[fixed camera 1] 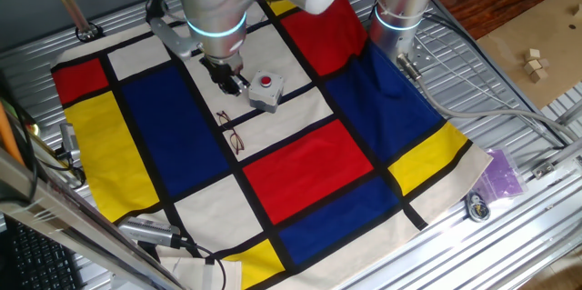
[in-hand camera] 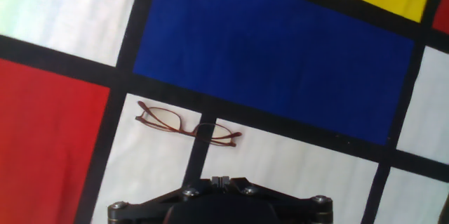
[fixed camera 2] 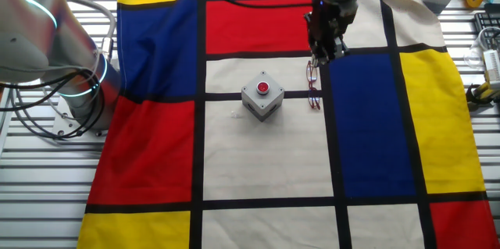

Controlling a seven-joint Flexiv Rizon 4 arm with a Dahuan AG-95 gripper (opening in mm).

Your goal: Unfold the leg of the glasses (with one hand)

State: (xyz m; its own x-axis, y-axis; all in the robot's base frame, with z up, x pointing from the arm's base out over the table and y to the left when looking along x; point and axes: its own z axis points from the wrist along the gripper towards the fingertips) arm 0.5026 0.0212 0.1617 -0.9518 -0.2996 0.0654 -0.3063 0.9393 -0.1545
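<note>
The glasses [in-hand camera: 188, 127] are a thin brownish wire pair lying flat on a white patch of the chequered cloth [in-hand camera: 280, 48], across a black stripe. They also show in one fixed view [fixed camera 1: 232, 132] and in the other fixed view [fixed camera 2: 313, 87]. The leg lies along the frame and I cannot tell it apart. My gripper [in-hand camera: 221, 178] hangs above the cloth, a little short of the glasses and not touching them, with its two fingertips pressed together and nothing between them. It shows in one fixed view [fixed camera 1: 229, 81] and in the other [fixed camera 2: 326, 48].
A grey box with a red button [fixed camera 1: 265, 91] stands on the white patch beside the glasses, also in the other fixed view [fixed camera 2: 262, 97]. A purple bag [fixed camera 1: 500, 176] lies off the cloth on the metal table. Cables run near the arm base [fixed camera 2: 74, 101].
</note>
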